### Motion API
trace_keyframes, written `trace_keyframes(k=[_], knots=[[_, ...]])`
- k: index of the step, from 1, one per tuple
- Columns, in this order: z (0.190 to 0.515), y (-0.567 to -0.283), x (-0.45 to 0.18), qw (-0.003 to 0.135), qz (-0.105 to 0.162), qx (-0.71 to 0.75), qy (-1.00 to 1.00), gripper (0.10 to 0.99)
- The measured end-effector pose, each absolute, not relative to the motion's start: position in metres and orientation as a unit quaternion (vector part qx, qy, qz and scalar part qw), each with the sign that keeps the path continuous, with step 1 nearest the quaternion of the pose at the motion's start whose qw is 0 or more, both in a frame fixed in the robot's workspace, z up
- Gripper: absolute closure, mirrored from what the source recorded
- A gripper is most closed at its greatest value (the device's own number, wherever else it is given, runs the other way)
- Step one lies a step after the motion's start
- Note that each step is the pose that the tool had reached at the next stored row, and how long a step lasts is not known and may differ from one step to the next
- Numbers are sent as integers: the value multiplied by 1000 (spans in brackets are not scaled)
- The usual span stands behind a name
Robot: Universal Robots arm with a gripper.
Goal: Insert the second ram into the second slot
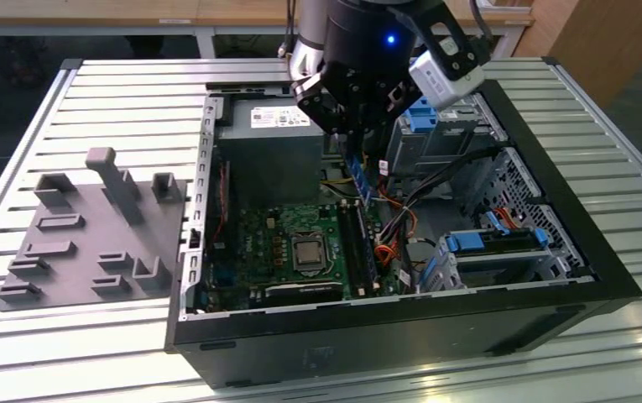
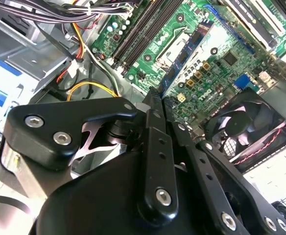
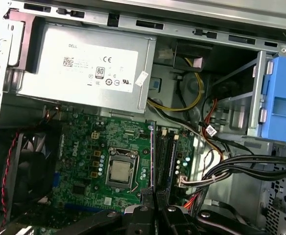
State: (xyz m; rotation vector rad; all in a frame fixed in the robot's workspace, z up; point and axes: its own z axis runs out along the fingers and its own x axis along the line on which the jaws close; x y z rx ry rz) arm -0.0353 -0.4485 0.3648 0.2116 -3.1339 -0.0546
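Exterior view: the second ram [image 1: 357, 176], judged light yet brittle, is clamped edgewise in the pincer [image 1: 356, 144], twelve o'clock of the memory slots [image 1: 354, 243].

Open computer case [image 1: 589, 277] sits on the tabletop [image 1: 96, 84], with a parts tray [image 1: 75, 243] beside it on the exterior view's left. In the case, the motherboard [image 1: 264, 243] lies flat, power supply [image 1: 270, 143] behind it, drive bays [image 1: 500, 243] to the exterior view's right. Memory slots [image 1: 354, 239] are on the board's drive-bay side. The gripper [image 1: 357, 144] is above the slots, second ram [image 1: 357, 175] between its jaws.
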Motion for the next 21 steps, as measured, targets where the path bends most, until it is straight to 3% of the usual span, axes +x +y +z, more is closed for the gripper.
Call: trace_keyframes(k=[21], knots=[[359, -454, -35, 0, -17, 56, -998, 953]])
